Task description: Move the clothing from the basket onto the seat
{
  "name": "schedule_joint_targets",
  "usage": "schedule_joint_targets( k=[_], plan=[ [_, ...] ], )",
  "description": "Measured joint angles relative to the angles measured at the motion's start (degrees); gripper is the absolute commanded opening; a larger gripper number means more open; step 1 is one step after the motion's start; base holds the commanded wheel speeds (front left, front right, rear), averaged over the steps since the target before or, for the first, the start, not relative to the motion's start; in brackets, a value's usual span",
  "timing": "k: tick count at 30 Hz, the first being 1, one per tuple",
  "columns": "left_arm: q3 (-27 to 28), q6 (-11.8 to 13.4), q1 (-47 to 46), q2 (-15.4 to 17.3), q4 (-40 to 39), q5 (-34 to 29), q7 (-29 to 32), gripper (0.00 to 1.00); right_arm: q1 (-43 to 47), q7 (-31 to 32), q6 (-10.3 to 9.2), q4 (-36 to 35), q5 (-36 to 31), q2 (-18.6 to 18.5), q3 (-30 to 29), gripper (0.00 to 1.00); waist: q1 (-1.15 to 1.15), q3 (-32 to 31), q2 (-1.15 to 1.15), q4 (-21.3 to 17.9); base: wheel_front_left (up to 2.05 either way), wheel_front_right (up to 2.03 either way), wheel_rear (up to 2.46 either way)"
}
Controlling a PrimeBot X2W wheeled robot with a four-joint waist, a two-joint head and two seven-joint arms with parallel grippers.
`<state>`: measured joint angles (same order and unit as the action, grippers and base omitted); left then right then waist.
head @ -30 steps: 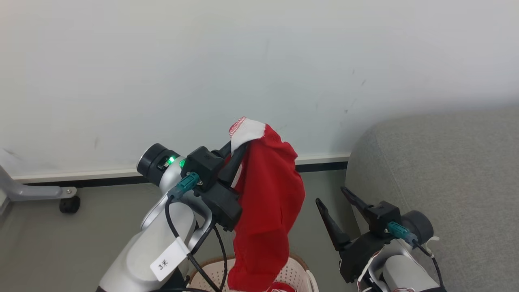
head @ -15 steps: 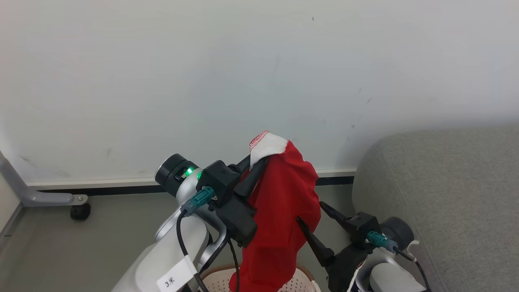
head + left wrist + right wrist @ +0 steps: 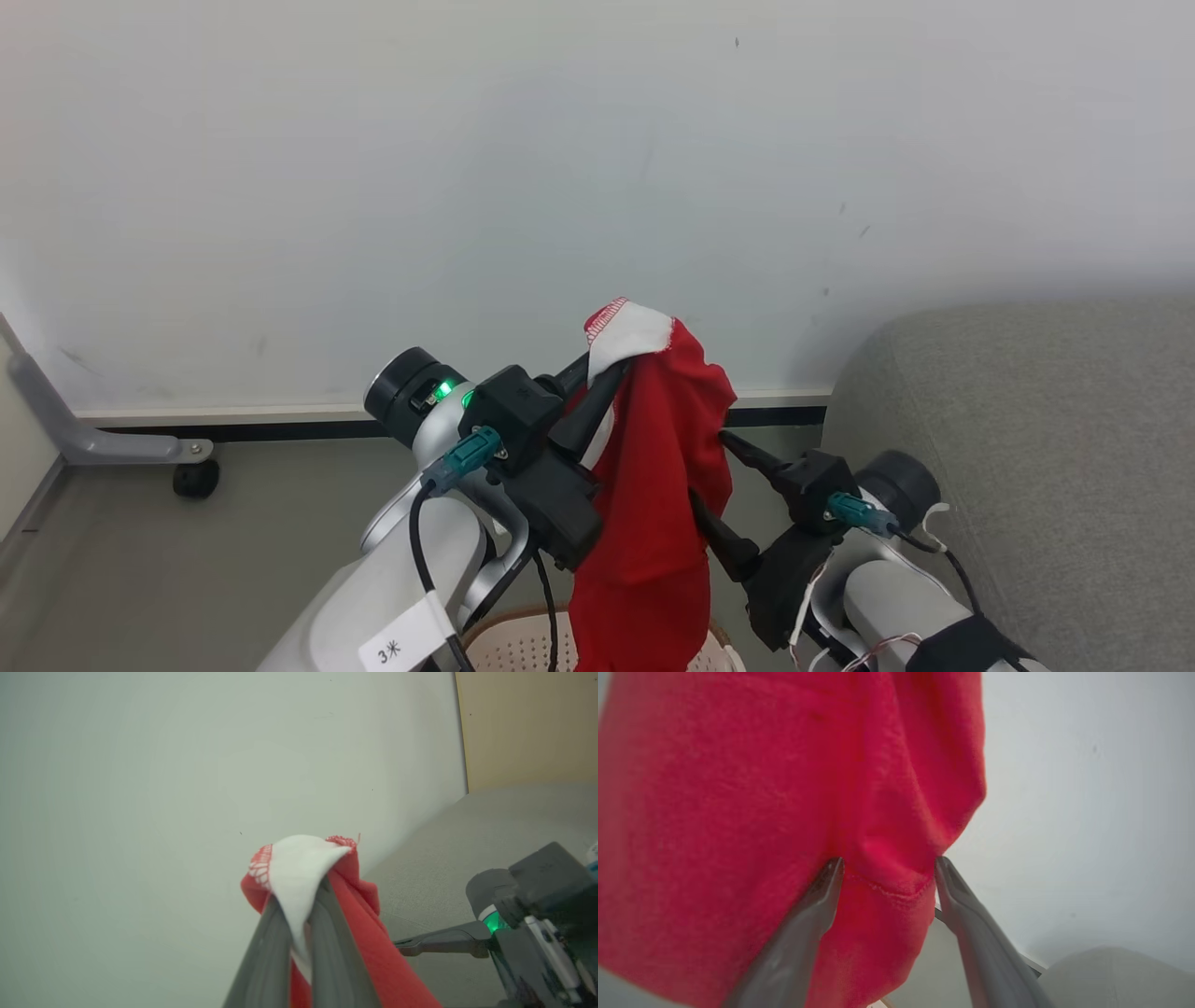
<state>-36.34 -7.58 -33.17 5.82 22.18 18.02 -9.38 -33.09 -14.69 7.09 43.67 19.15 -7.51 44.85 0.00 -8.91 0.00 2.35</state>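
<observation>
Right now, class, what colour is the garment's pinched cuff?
The cuff is white with red stitching; left wrist view shows it best.

Setting: bare indoor test room dressed as a home corner, judging by the plain white wall, dark skirting strip, grey floor, grey fabric sofa, cream laundry basket and castered metal stand leg.

Even soft light, no glare. Wall bright, faint shadow beside sofa. Head view sharp. Wrist views softer: fingers blurred, cloth out of focus up close.
</observation>
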Motion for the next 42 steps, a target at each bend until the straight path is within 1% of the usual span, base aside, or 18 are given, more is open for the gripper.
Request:
schedule_joint_targets(
  k=[3, 6, 7, 8, 9, 10, 11, 12, 18, 23, 24, 25, 26, 27, 34, 42],
  plan=[
    [-0.27, 0.0, 0.0, -0.01, -0.44, 0.07, 0.34, 0.0, -1.44, -0.01, 0.04, -0.15, 1.18, 0.21, 3.5, 1.0, 0.0, 0.22, 0.0, 0.22, 0.0, 0.0, 0.0],
    [-0.44, 0.0, 0.0, -0.01, -0.82, 0.19, 0.81, 0.0, -2.72, -0.01, 0.04, -0.12, 2.57, 0.33, 5.58, 1.0, 0.0, 0.46, 0.0, 0.48, 0.0, 0.0, 0.0],
    [-0.45, 0.0, 0.0, -0.01, -0.93, 0.25, 1.01, 0.0, -3.16, -0.01, 0.04, -0.12, 3.01, 0.33, 6.08, 0.77, 0.0, 0.54, 0.0, 0.57, 0.0, 0.0, 0.0],
    [-0.44, 0.0, -0.01, -0.01, -0.97, 0.29, 1.22, 0.0, -3.56, -0.01, 0.04, -0.11, 3.39, 0.31, 6.66, 0.44, 0.0, 0.61, 0.0, 0.65, 0.0, 0.0, 0.0],
    [-0.43, 0.0, -0.01, 0.02, -0.97, 0.41, 1.23, 0.0, -3.9, -0.01, 0.04, -0.1, 3.72, 0.31, 7.17, 0.34, 0.0, 0.69, 0.0, 0.73, 0.0, 0.0, 0.0],
    [-0.4, 0.0, -0.01, 0.07, -0.97, 0.52, 1.25, 0.0, -4.13, -0.01, 0.04, -0.09, 4.07, 0.3, 7.58, 0.27, 0.0, 0.76, 0.0, 0.8, 0.0, 0.0, 0.0],
    [-0.34, 0.0, -0.01, 0.21, -0.96, 0.58, 1.4, 0.0, -4.24, -0.01, 0.04, -0.05, 4.42, 0.27, 8.05, 0.09, 0.0, 0.83, 0.0, 0.86, 0.0, 0.0, 0.0],
    [-0.31, 0.0, -0.01, 0.38, -0.96, 0.58, 1.47, 0.0, -4.26, -0.01, 0.04, -0.04, 4.88, 0.22, 8.56, 0.0, 0.0, 0.89, 0.0, 0.89, 0.0, 0.0, 0.0],
    [0.78, 0.05, 0.29, 1.59, -0.94, 1.18, 1.81, 0.0, -4.7, -0.01, 0.04, 0.01, 7.09, -0.73, 10.39, 0.0, 0.0, 1.14, 0.0, 0.67, 0.0, 0.0, 0.0],
    [2.24, 1.07, 2.29, 2.75, -0.79, 2.64, 2.24, 0.0, -5.38, -0.01, 0.04, -0.51, 9.5, -1.43, 10.79, 0.0, 0.0, 1.3, 0.0, -0.58, 0.0, 0.0, 0.0],
    [2.55, 1.1, 2.7, 2.78, -0.74, 2.89, 2.24, 0.27, -5.38, -0.01, 0.04, -0.69, 9.84, -1.6, 10.69, 0.0, 0.0, 1.33, 0.0, -0.84, 0.0, 0.0, 0.0],
    [2.72, 1.11, 3.1, 2.85, -0.63, 3.24, 2.24, 0.43, -5.38, -0.01, 0.04, -0.86, 10.24, -1.78, 10.49, 0.0, 0.0, 1.35, 0.0, -1.1, 0.0, 0.0, 0.0],
    [2.91, 1.3, 3.57, 2.99, -0.6, 3.46, 2.24, 0.87, -5.38, -0.01, 0.04, -0.96, 10.58, -1.92, 10.24, 0.0, 0.0, 1.38, 0.0, -1.38, 0.0, 0.0, 0.0],
    [3.27, 1.54, 4.09, 3.08, -0.58, 3.78, 2.23, 1.0, -5.39, -0.01, 0.05, -1.01, 10.89, -2.04, 9.88, 0.0, 0.0, 1.41, 0.0, -1.67, 0.0, 0.0, 0.0],
    [4.59, 2.03, 7.47, 3.26, -0.55, 6.13, 1.83, 1.0, -7.36, 0.0, 0.05, -1.23, 13.1, -3.44, 6.64, 0.0, 0.0, 1.63, 0.0, -3.87, 0.0, 0.0, 0.0],
    [4.94, 2.12, 10.98, 3.5, -0.86, 6.99, 0.96, 1.0, -8.65, 0.0, 0.05, -1.42, 13.19, -6.22, 3.21, 0.0, 0.0, 1.86, 0.0, -6.3, 0.0, 0.0, 0.0]
  ],
)
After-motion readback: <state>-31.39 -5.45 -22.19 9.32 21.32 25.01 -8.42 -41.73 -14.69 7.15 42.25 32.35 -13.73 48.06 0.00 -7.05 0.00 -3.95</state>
